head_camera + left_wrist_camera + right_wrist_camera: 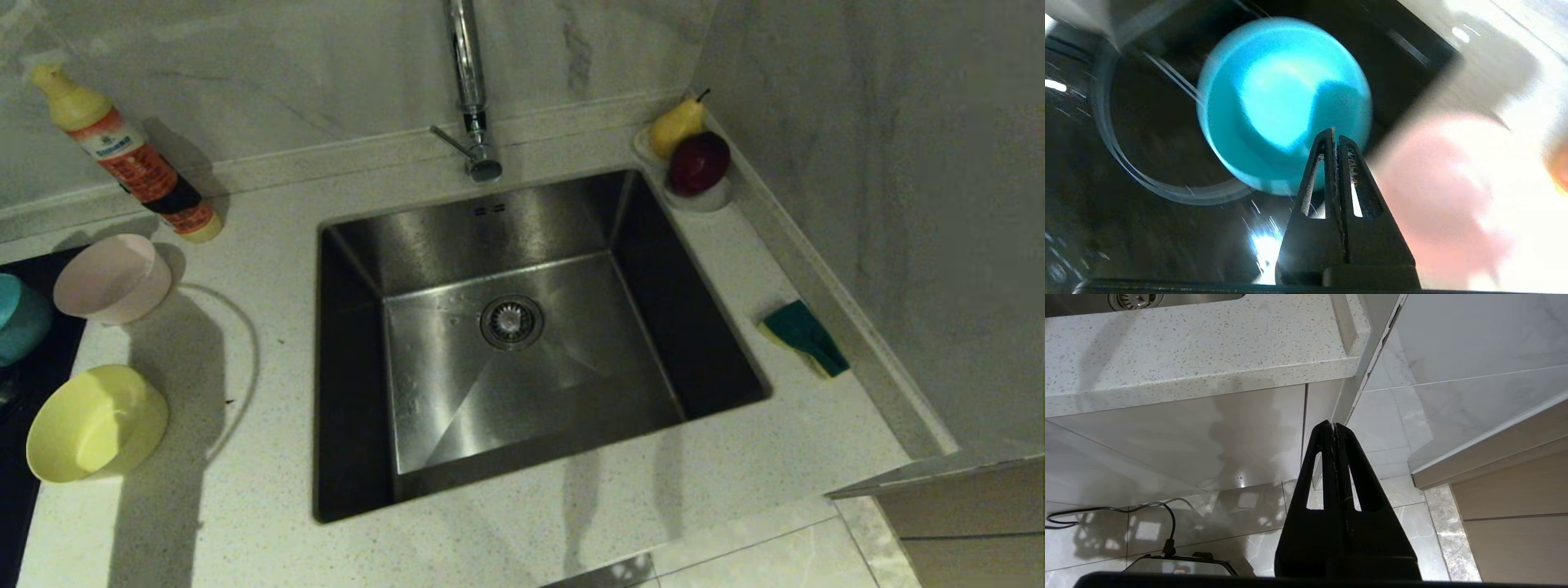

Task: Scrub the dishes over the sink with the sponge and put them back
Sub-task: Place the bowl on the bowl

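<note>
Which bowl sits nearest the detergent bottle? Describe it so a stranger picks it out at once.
Start at the sink and look to its left side, toward the black stove top. Just in front of the bottle sits the pink bowl, pale, unlike the yellow bowl and blue bowl.

Speckled countertop (245, 490) — pink bowl (113, 278), yellow bowl (96, 421), sponge (804, 336), bottle (131, 155), fruit dish (702, 198)

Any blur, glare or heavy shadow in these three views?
Left wrist view: motion-smeared; blue bowl and pink bowl soft, glare on the black stove top. Head view: dim, long shadows across the counter, sharp. Right wrist view: sharp, floor tiles reflect light.
</note>
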